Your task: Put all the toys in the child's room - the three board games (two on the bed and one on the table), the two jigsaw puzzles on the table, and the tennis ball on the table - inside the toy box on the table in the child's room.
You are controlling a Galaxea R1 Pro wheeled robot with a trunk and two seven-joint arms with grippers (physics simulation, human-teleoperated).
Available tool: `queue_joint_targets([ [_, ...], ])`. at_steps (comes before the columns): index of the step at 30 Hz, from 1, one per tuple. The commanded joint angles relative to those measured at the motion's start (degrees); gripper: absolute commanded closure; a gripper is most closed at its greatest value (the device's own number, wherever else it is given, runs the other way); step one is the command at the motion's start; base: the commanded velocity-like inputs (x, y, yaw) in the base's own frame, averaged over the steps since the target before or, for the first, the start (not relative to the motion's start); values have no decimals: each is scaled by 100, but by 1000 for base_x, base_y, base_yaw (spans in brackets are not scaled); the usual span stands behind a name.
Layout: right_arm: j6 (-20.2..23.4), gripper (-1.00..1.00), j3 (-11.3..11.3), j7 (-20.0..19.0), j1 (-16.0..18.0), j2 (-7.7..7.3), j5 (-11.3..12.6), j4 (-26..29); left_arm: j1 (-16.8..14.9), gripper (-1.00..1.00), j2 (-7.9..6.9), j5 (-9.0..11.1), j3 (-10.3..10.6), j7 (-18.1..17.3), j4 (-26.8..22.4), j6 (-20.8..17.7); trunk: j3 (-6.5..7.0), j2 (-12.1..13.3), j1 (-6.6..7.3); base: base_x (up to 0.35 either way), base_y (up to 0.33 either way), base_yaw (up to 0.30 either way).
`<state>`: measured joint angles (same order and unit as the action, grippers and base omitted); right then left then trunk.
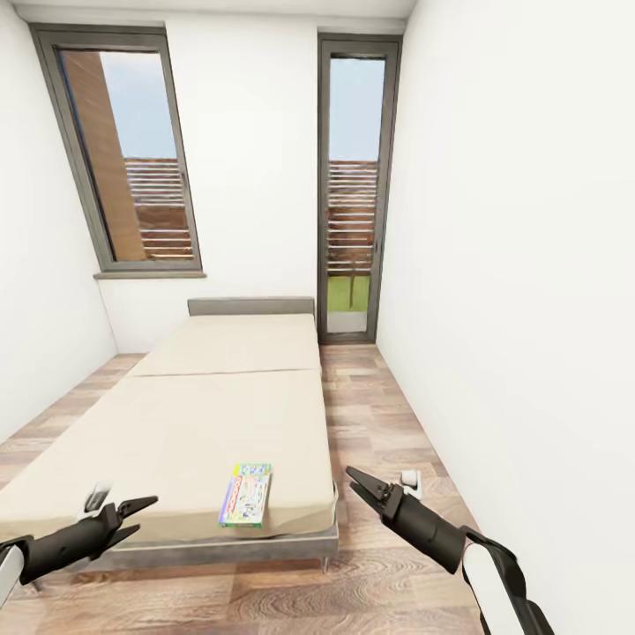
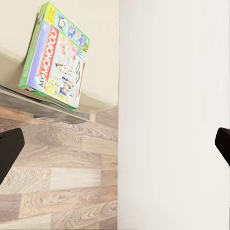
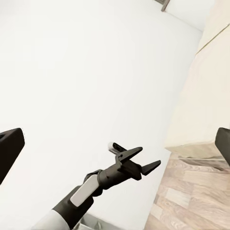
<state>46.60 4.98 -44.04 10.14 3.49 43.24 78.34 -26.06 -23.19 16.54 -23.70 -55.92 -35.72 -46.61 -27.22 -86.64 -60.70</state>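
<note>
Monopoly box (image 1: 246, 495) flat on bed (image 1: 176, 414), long axis roughly headward

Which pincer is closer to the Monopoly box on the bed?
Left, narrowly. The left pincer hangs open off the bed's foot edge, left of the Monopoly box; the right pincer is open over the floor, right of it.

The head camera looks down the bed (image 1: 220, 414) toward twelve o'clock. The left wrist camera views the Monopoly box (image 2: 56, 56) closely, sharing it with the head view (image 1: 246, 495).
</note>
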Motion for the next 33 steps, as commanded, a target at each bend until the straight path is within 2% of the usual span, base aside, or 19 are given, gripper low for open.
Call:
queue_joint_targets([
  [1,39,-100,12,-55,5,5,1,-6,-4,-100,2,39,-18,-13,15,8,-25,-45,-22,0,0,0],
  [7,58,-100,16,-182,0,7,4,-18,-4,-100,-6,139,-54,-39,85,162,-132,-286,-154,0,0,0],
  [19,52,-100,20,-204,-3,17,1,-51,-4,-100,-31,170,-93,-48,114,239,-348,-767,-418,0,0,0],
  [26,58,-100,20,-209,-3,12,7,-55,-4,-100,-30,163,-319,-180,118,250,-474,-1048,-571,0,0,0],
  [33,52,-100,20,-210,-3,14,-1,-51,-4,-100,-17,153,-414,-249,125,257,-599,-1328,-725,0,0,0],
])
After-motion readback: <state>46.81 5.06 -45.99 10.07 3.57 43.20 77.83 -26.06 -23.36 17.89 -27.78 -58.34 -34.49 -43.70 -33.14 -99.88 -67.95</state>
